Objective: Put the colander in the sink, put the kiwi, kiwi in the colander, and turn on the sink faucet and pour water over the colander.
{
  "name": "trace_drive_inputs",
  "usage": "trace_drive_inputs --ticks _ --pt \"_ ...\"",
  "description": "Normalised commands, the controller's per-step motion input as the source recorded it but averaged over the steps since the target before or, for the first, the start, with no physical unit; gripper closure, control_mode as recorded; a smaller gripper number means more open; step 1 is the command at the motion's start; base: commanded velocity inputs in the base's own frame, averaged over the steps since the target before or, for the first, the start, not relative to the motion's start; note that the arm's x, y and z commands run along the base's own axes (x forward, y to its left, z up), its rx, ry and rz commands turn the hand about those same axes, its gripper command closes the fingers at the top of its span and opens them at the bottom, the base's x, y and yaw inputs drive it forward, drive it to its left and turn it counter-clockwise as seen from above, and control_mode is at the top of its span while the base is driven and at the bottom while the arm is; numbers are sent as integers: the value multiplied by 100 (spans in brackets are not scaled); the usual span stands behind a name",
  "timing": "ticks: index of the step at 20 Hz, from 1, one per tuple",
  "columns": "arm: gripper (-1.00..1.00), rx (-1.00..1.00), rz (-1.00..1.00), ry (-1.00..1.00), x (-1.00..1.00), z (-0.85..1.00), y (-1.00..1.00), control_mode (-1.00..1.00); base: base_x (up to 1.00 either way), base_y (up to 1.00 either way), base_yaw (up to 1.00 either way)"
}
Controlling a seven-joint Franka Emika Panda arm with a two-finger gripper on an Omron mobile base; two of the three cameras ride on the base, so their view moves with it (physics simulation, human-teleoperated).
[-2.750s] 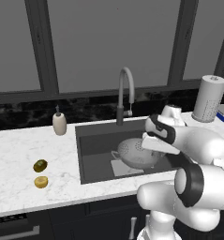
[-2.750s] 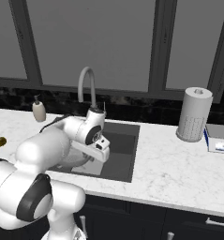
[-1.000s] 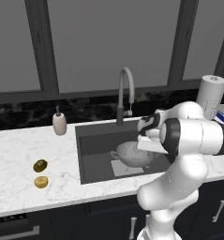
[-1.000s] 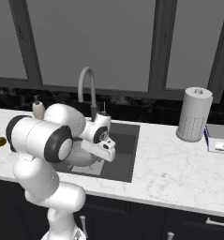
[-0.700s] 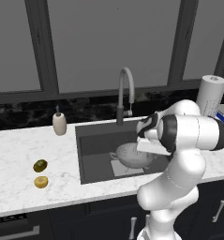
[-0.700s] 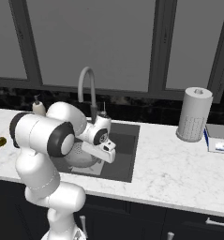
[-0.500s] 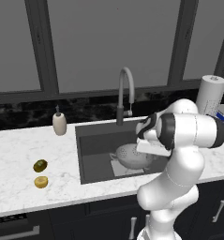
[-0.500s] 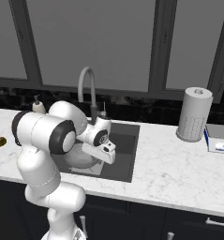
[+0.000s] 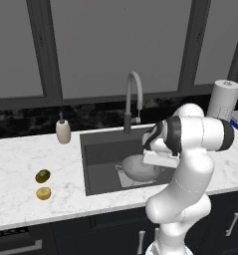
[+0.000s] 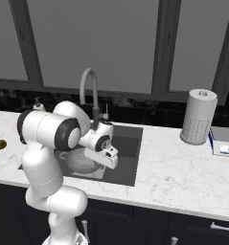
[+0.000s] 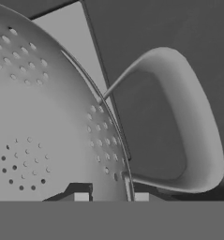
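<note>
Colander [image 11: 43,140] low in the sink [image 9: 98,154], gripper [image 11: 108,196] on its rim.
Jaws pinch the rim narrowly, 1 fingertip either side; 2 kiwis [image 9: 43,176] lie well left on the counter [image 9: 21,164].

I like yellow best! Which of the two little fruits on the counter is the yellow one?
The yellow kiwi is the one nearer the counter's front edge. The other kiwi, just behind it, is dark olive-brown.

The colander [image 9: 139,167] crowds the sink [image 9: 101,154] around the gripper [image 11: 109,197], its loop handle just beside. The sink faucet [image 9: 133,101] arches behind. Leftward, tabletop [image 9: 21,169] lies open around both kiwis [image 9: 43,176].
</note>
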Motion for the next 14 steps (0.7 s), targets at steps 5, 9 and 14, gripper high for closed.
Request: trace_drive_inputs --ticks 5,9,14 --pt "100 -1 0 0 16 -17 1 -100 0 0 0" --pt "100 -1 0 0 16 -17 2 -100 0 0 0" --pt "100 -1 0 0 23 -15 5 -100 0 0 0"
